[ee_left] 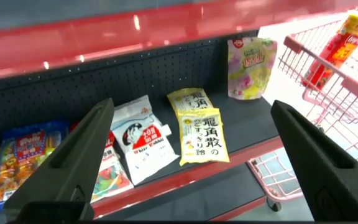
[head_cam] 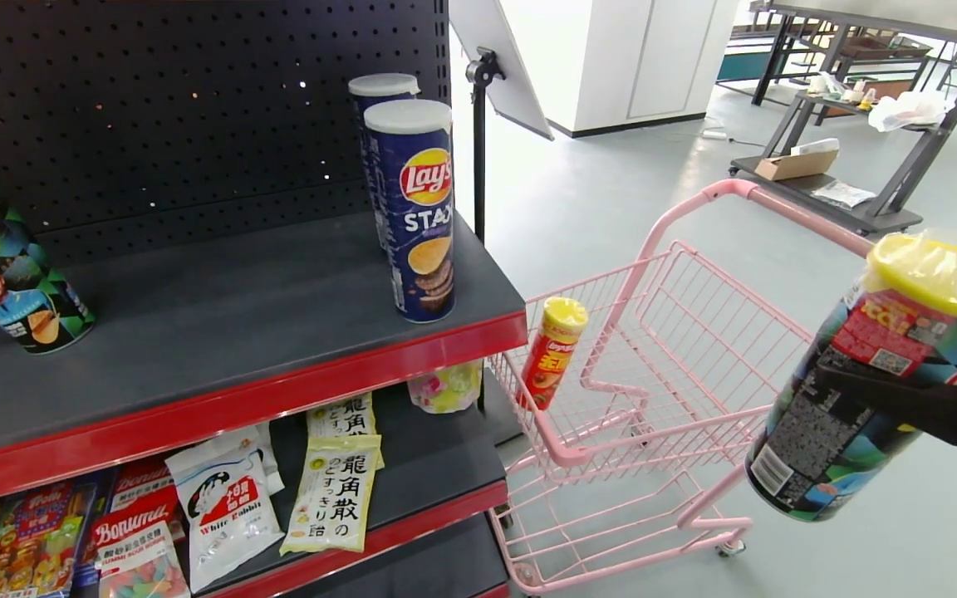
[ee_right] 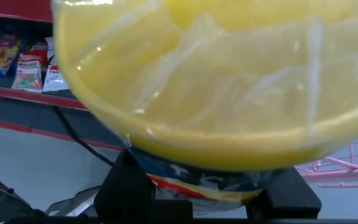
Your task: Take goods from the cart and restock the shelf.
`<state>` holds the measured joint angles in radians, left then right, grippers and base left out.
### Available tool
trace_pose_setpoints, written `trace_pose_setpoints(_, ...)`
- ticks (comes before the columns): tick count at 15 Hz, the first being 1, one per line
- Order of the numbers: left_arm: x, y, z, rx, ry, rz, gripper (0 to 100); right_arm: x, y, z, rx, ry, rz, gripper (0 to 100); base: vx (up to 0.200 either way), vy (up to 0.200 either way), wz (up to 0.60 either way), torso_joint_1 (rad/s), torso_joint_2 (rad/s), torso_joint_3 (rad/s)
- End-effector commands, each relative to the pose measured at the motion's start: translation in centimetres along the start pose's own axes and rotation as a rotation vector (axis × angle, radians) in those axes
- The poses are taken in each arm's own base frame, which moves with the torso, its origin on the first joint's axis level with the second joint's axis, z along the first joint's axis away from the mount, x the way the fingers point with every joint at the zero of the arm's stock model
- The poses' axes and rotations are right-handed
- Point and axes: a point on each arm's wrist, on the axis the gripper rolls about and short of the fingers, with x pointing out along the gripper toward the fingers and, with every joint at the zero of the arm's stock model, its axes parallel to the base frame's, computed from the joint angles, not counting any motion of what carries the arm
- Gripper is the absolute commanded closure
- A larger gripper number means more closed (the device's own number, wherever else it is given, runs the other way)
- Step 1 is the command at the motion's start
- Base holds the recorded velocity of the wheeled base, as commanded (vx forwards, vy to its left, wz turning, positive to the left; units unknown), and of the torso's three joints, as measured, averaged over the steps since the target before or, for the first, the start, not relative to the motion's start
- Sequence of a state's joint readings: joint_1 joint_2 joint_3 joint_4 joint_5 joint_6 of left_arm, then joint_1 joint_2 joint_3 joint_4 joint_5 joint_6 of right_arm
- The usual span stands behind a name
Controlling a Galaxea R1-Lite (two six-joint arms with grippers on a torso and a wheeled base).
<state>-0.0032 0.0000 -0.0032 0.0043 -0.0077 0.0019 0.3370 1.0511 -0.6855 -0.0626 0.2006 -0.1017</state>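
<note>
Clamping a yellow-lidded can (head_cam: 819, 448) near the cart (head_cam: 678, 212), right tool (head_cam: 885, 399); left tool (ee_left: 191, 109) wide before shelf (ee_left: 247, 121)

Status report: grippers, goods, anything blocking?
Right gripper shut on yellow-lidded green-black chip can near pink wire cart. Left gripper open, facing lower shelf. Two blue cans on top shelf's end.

Glossy canister (head_cam: 819, 432), metal-wire cart (head_cam: 699, 199)
</note>
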Motion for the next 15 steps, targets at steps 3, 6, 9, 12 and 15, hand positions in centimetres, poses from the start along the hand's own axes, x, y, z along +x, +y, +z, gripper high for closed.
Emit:
trace_pose_setpoints(3,0.01,0.00,0.00,0.001,0.002,0.000,0,1.57,-0.29,-0.27,-0.021,0.053,0.002,100,0.000,0.000,0.00,0.251,-0.61,-0.359)
trace_pose_setpoints(6,0.01,0.00,0.00,0.000,0.002,0.000,0,1.74,-0.41,-0.26,-0.033,0.059,-0.004,100,0.000,0.000,0.00,0.080,-0.22,-0.111)
trace_pose_setpoints(9,0.00,0.00,-0.01,0.000,0.000,0.000,0,1.81,-0.38,-0.44,-0.032,0.066,0.000,100,0.000,0.000,0.60,0.017,-0.01,-0.012)
trace_pose_setpoints(12,0.00,0.00,-0.01,-0.005,0.000,0.000,0,1.79,-0.38,-0.56,-0.030,0.069,0.000,100,0.000,0.000,0.60,0.007,0.00,0.001)
trace_pose_setpoints(15,0.00,0.01,-0.01,-0.002,0.000,0.003,0,1.82,-0.35,-1.01,-0.028,0.082,-0.001,100,0.000,0.000,0.00,0.000,0.00,0.000)
